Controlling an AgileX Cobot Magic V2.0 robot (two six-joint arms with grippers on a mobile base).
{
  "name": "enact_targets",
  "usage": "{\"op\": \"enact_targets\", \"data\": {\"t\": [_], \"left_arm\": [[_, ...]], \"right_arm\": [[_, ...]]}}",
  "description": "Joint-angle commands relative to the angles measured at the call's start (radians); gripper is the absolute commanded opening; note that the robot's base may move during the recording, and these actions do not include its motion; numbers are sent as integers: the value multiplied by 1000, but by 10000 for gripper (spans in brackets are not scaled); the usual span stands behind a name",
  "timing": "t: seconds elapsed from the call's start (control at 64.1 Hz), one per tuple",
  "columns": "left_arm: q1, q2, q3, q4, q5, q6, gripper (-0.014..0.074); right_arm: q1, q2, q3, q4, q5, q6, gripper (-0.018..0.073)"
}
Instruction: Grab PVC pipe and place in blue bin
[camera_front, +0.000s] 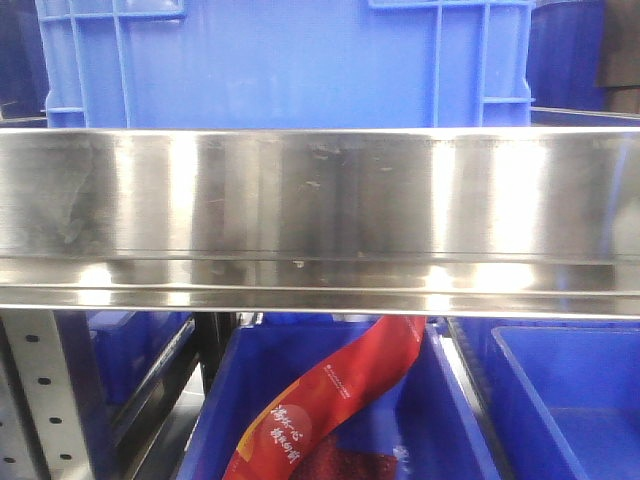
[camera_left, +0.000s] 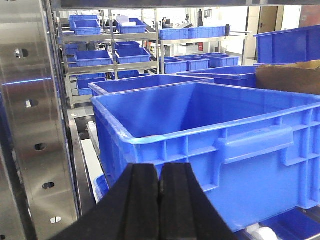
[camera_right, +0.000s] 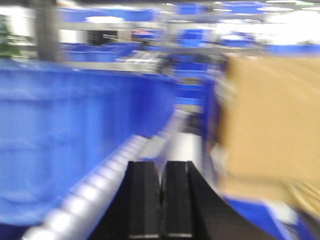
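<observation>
The PVC pipe does not show clearly in any view. A large blue bin (camera_left: 260, 170) fills the left wrist view, open-topped, its inside hidden below the rim. My left gripper (camera_left: 160, 167) is shut just in front of its near wall, with nothing between the black fingers. A small white rounded shape (camera_left: 265, 234) peeks in at the bottom edge, too little of it to identify. The right wrist view is blurred by motion. My right gripper (camera_right: 163, 165) is shut and holds nothing, above a silver roller rail (camera_right: 100, 185). Neither gripper appears in the front view.
A steel shelf beam (camera_front: 320, 210) crosses the front view, with a blue bin (camera_front: 290, 60) above. Below, another blue bin (camera_front: 450, 420) holds a red banner (camera_front: 330, 390). A steel upright (camera_left: 35, 125) stands left. A cardboard box (camera_right: 272, 125) is on the right, with more bin racks behind.
</observation>
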Motion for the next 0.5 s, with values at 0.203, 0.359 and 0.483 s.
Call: {"op": "enact_targets", "data": {"t": [0.203, 0.359, 0.483], "left_arm": [[5, -7, 0, 1, -18, -7, -111], [5, -7, 0, 1, -18, -7, -111], [5, -6, 0, 1, -19, -7, -111]], "right_arm": [[-121, -179, 115, -60, 19, 28, -168], [-121, -207, 115, -84, 179, 28, -168], [-119, -207, 115, -84, 151, 28, -168]]}}
